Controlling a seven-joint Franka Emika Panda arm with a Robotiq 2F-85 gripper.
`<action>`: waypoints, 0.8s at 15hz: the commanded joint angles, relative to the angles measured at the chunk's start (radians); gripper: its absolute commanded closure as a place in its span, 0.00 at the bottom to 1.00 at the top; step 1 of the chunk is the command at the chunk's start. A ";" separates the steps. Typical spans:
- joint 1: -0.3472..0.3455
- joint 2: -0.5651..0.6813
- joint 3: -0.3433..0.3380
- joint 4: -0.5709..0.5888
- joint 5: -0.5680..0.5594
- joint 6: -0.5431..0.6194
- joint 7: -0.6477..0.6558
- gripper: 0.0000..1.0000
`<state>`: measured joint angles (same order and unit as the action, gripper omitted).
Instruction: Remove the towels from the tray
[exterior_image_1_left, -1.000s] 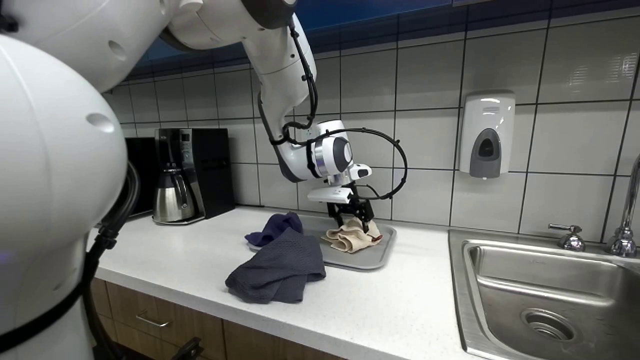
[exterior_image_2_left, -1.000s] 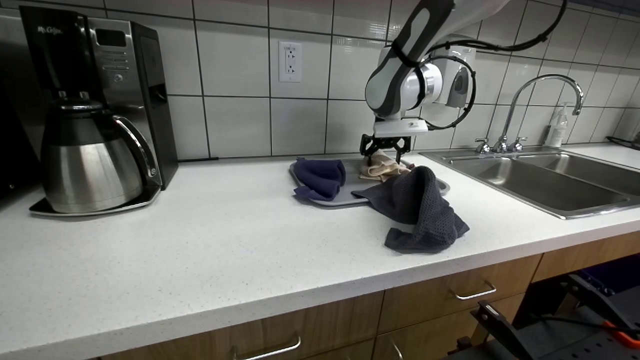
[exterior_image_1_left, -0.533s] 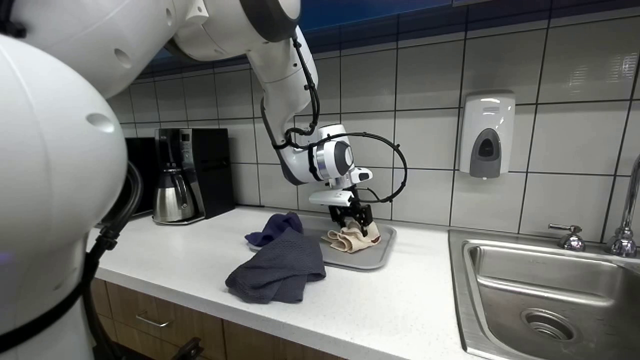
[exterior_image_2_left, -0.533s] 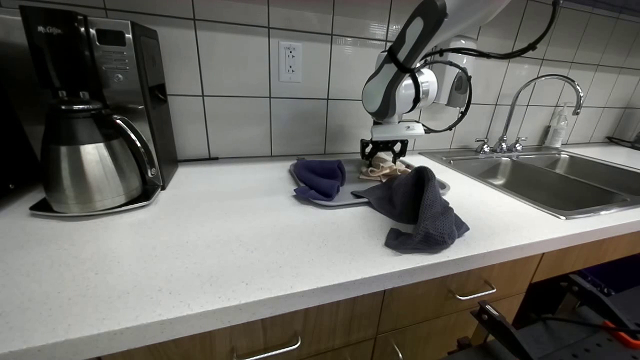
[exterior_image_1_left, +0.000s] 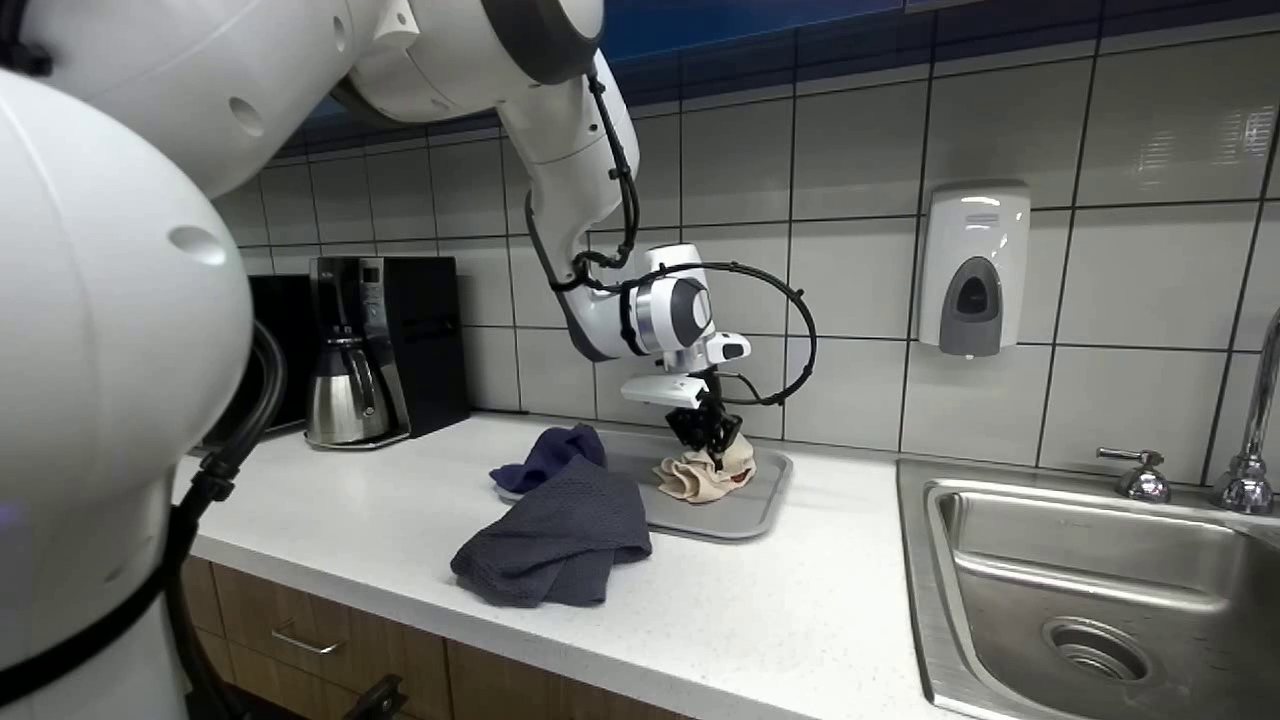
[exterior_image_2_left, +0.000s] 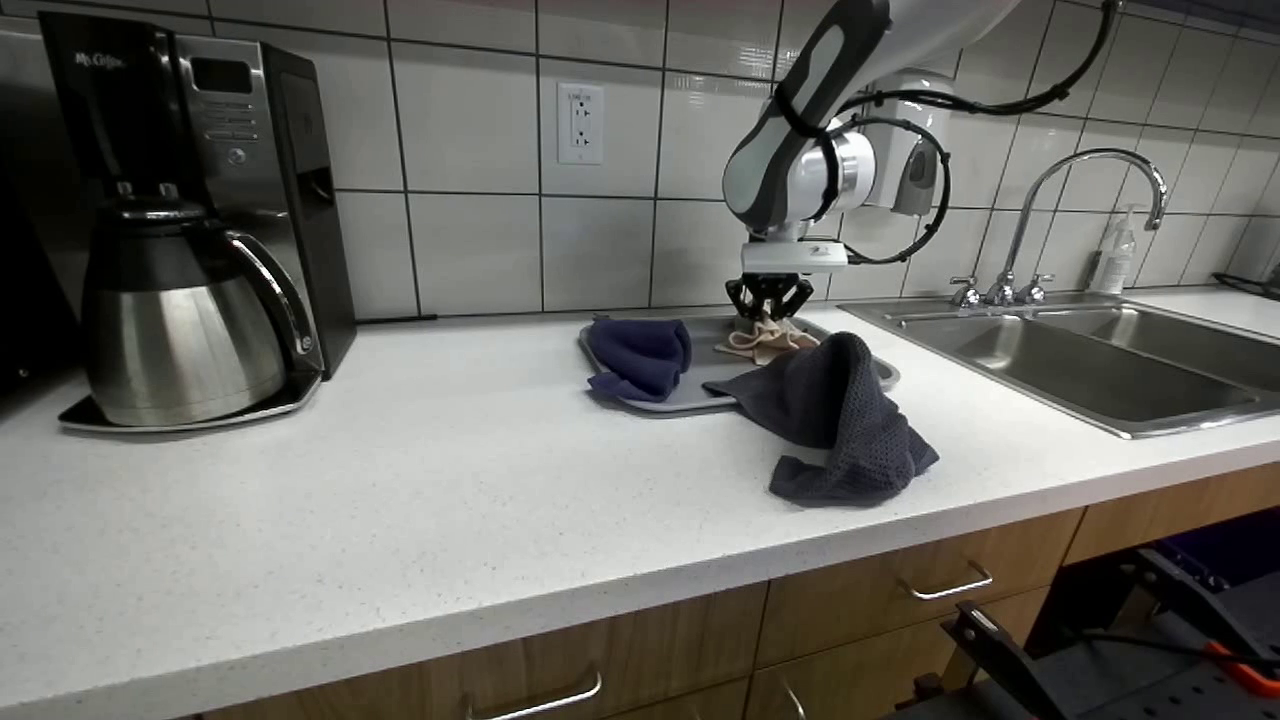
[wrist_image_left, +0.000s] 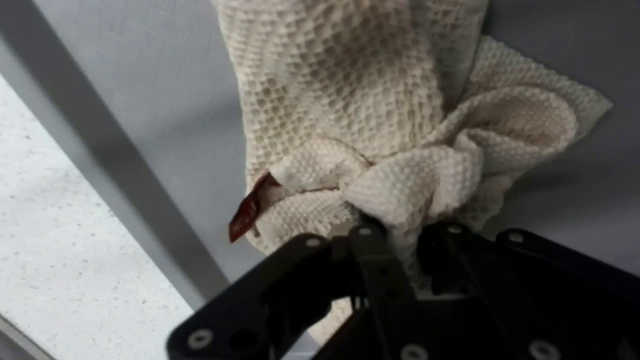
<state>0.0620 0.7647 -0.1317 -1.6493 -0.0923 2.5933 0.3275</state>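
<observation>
My gripper (wrist_image_left: 406, 235) points down over the grey tray (exterior_image_1_left: 740, 522), its fingers drawn together around a bunched fold of the beige towel (wrist_image_left: 340, 80). Most of that towel still rests on the tray, with a dark red tag (wrist_image_left: 246, 215) at one edge. In both exterior views the gripper (exterior_image_2_left: 768, 312) sits low at the beige towel (exterior_image_2_left: 768, 342). A navy towel (exterior_image_2_left: 640, 358) lies crumpled on the tray's opposite end. The dark grey towel (exterior_image_2_left: 850, 440) is mostly on the counter, one corner lapping over the tray's front.
The tiled wall rises close behind the tray. A steel sink (exterior_image_2_left: 1100, 370) with a faucet (exterior_image_2_left: 1030, 215) is set into the counter on one side. A coffee maker with a steel carafe (exterior_image_2_left: 185, 320) stands on the other. A soap dispenser (exterior_image_1_left: 975, 270) hangs on the wall.
The gripper has come down slightly, and its fingers have closed from wide apart onto the beige towel, gathering the cloth between them. The navy and dark grey towels have stayed put.
</observation>
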 joint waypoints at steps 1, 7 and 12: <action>-0.010 0.006 0.005 0.027 0.027 -0.040 -0.027 1.00; -0.023 -0.034 0.006 -0.021 0.024 -0.067 -0.063 0.97; -0.038 -0.088 0.003 -0.086 0.023 -0.031 -0.094 0.97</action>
<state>0.0488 0.7492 -0.1398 -1.6577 -0.0838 2.5619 0.2850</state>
